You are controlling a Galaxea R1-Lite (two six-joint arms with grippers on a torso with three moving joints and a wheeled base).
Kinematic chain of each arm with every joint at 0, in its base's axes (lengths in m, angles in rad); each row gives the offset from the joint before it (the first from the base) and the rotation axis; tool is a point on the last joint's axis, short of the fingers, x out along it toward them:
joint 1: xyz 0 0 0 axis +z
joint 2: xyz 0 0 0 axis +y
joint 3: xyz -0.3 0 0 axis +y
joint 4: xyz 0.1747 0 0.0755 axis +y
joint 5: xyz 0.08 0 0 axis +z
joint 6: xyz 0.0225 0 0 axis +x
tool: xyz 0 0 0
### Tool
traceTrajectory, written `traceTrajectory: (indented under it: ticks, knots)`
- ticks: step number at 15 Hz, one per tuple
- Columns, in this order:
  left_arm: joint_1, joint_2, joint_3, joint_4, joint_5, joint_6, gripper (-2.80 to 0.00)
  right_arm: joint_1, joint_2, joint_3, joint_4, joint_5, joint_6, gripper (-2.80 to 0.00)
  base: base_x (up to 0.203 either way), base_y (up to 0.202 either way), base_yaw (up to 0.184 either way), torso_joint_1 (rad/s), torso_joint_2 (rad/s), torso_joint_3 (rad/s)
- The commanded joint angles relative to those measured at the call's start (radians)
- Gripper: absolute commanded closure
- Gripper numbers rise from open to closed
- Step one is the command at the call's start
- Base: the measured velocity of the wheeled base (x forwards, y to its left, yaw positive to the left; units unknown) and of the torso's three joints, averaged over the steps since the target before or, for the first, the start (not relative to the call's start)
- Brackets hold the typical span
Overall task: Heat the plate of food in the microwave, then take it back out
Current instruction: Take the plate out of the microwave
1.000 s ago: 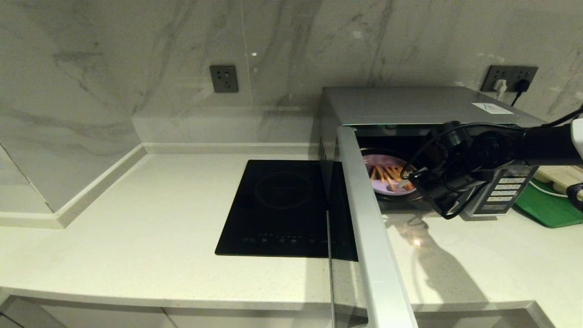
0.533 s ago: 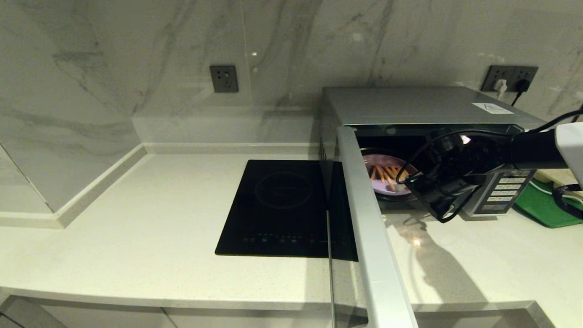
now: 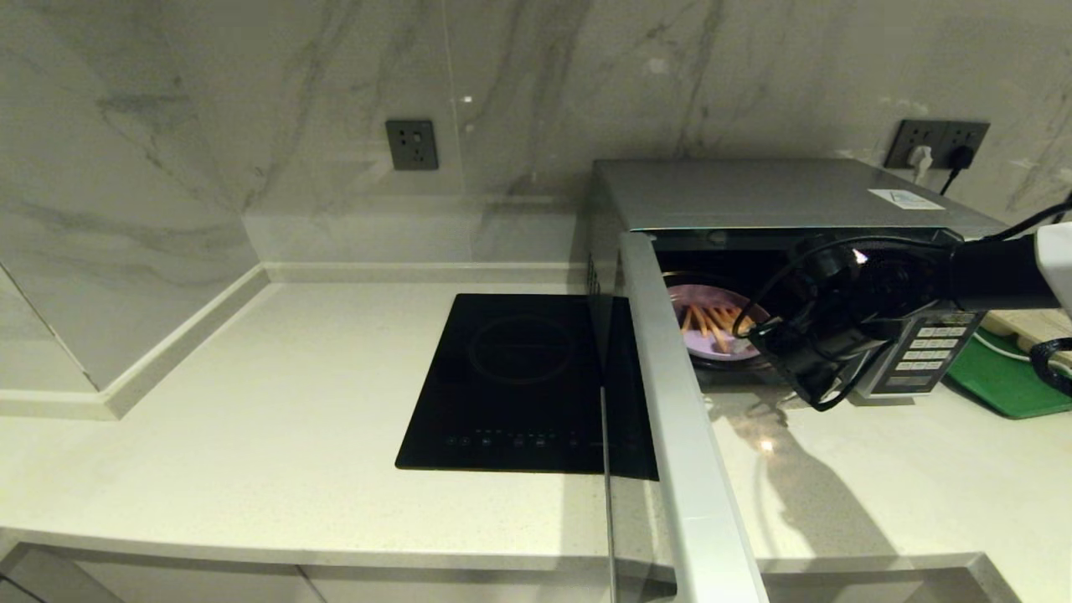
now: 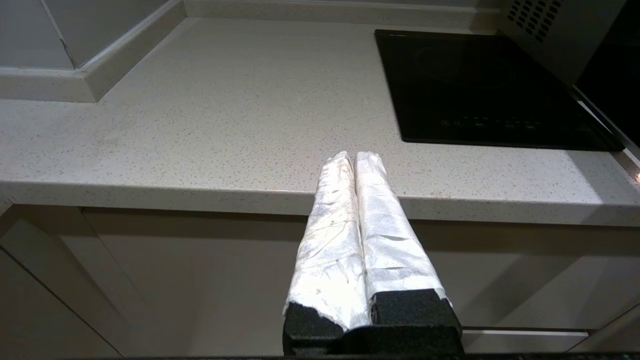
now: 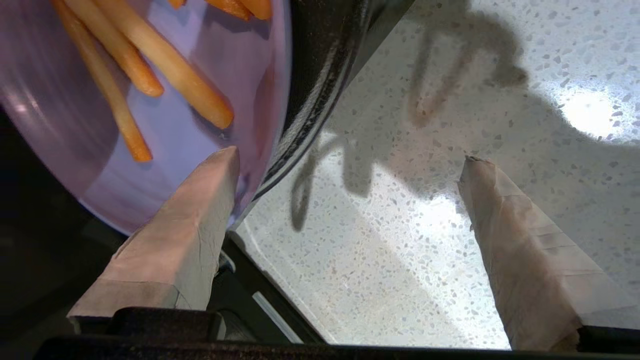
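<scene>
The microwave (image 3: 754, 194) stands at the back right with its door (image 3: 680, 435) swung open toward me. Inside, on the dark turntable (image 5: 312, 85), sits the lilac plate of food (image 3: 702, 342) with orange-yellow sticks (image 5: 172, 67). My right gripper (image 3: 754, 335) hangs open at the oven's mouth, by the plate's (image 5: 247, 60) near rim. One finger (image 5: 200, 210) lies over that rim; whether it touches I cannot tell. The other finger (image 5: 505, 230) is over the bare countertop. My left gripper (image 4: 354, 156) is shut and empty, parked low before the counter's front edge.
A black induction cooktop (image 3: 519, 377) lies left of the open door. A green tray (image 3: 1005, 381) and a white power strip (image 3: 1026, 322) sit right of the microwave, past its button panel (image 3: 921, 352). Marble wall behind carries sockets (image 3: 411, 144).
My right gripper has stayed at the oven's mouth, its jaws still wide. The plate has not moved.
</scene>
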Motion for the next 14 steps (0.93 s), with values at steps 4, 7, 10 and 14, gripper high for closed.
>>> traceTrajectory:
  ticks: [4,7,10,14]
  knots:
    - [0.0,0.0,0.0,-0.002,0.0,-0.001,0.0,0.0,-0.018,0.003,0.005,0.0,0.006,-2.8,0.0,0.0,0.0,0.0,0.0,0.0]
    - [0.0,0.0,0.0,-0.002,0.0,-0.001,0.0,0.001,-0.014,-0.011,0.004,0.001,0.003,-2.8,0.0,0.0,0.0,0.0,0.0,0.0]
    - [0.0,0.0,0.0,-0.002,0.0,-0.001,0.0,0.002,0.005,-0.013,0.004,0.002,0.003,-2.8,0.0,0.0,0.0,0.0,0.0,0.0]
    - [0.0,0.0,0.0,-0.002,0.0,-0.001,0.0,0.002,0.014,-0.019,0.002,0.002,0.003,-2.8,0.0,0.0,0.0,0.0,0.0,0.0]
